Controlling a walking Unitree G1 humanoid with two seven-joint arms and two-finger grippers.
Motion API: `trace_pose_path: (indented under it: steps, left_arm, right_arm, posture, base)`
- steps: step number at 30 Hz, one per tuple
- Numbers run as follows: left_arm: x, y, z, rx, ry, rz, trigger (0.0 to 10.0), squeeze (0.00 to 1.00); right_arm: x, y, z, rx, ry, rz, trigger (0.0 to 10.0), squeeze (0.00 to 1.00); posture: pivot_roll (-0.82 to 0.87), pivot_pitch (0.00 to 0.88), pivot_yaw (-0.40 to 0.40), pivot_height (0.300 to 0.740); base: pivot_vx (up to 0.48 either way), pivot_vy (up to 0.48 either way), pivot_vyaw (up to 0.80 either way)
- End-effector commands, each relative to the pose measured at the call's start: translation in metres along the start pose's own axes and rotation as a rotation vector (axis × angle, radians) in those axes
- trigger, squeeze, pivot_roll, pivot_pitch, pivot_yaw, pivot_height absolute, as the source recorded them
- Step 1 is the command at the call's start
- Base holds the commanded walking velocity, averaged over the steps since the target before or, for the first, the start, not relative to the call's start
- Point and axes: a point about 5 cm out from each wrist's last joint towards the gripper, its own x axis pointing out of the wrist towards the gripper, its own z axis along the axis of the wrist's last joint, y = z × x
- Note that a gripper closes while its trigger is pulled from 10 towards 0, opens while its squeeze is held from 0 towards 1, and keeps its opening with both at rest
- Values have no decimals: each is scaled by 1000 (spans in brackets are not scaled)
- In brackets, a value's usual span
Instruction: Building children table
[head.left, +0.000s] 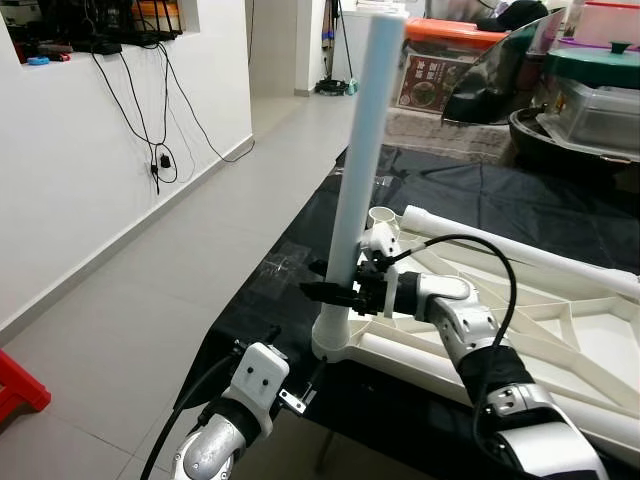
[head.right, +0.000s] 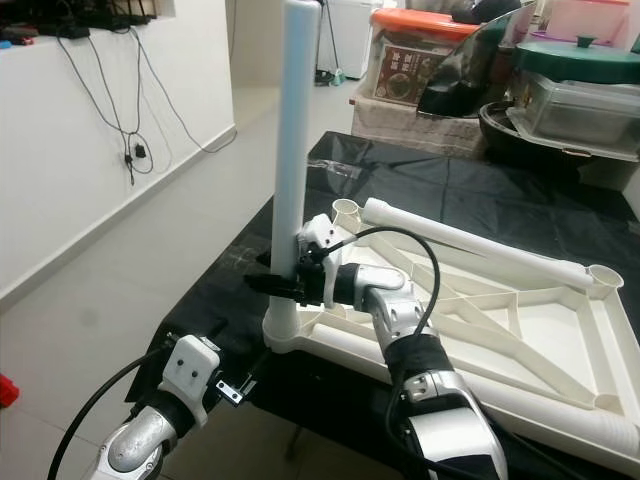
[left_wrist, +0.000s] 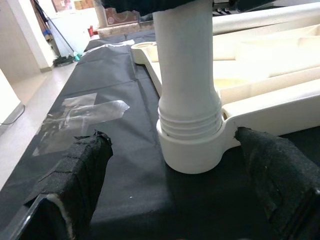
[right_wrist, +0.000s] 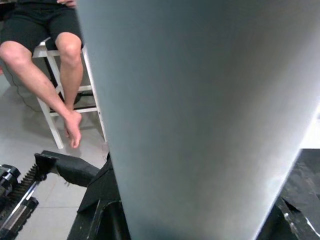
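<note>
Left claw (head.left: 300, 398) sits low at the counter (head.left: 250, 300) edge, fingers spread apart, holding nothing, aimed at the corner socket (left_wrist: 192, 150). Leg (head.left: 362, 150) stands upright in that socket on the upturned tabletop (head.left: 560, 340). Right claw (head.left: 335, 292) is clamped around the leg just above the socket. Judgement: hollow plastic tube, light, stiff, smooth and likely slippery; grip low near the threaded end for turning control.

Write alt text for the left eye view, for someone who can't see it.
The right gripper is clamped on an upright white table leg seated in the corner socket of an upside-down white tabletop on a black sheet. The left gripper hovers open just below that corner. A second leg lies across the tabletop.
</note>
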Motion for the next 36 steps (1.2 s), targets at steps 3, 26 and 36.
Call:
trace_pose_path:
  steps: [3,26,36]
  left_arm:
    - [-2,-2,-7,-9,34,-12,10000,0]
    - [-1,-2,-9,-3,43,-24,10000,0]
    - [0,0,-9,-4,42,-18,10000,0]
  right_arm:
    - [2,-3,-21,16,72,-190,0,0]
    - [-17,-17,-30,277,-96,-1531,10000,549]
    - [-34,-32,-23,214,-123,-1489,10000,0]
  posture:
    - [200,0,-85,740]
    - [189,0,-68,740]
    - [178,0,-70,740]
  base:
    - [0,0,0]
    - [0,0,0]
    - [0,0,0]
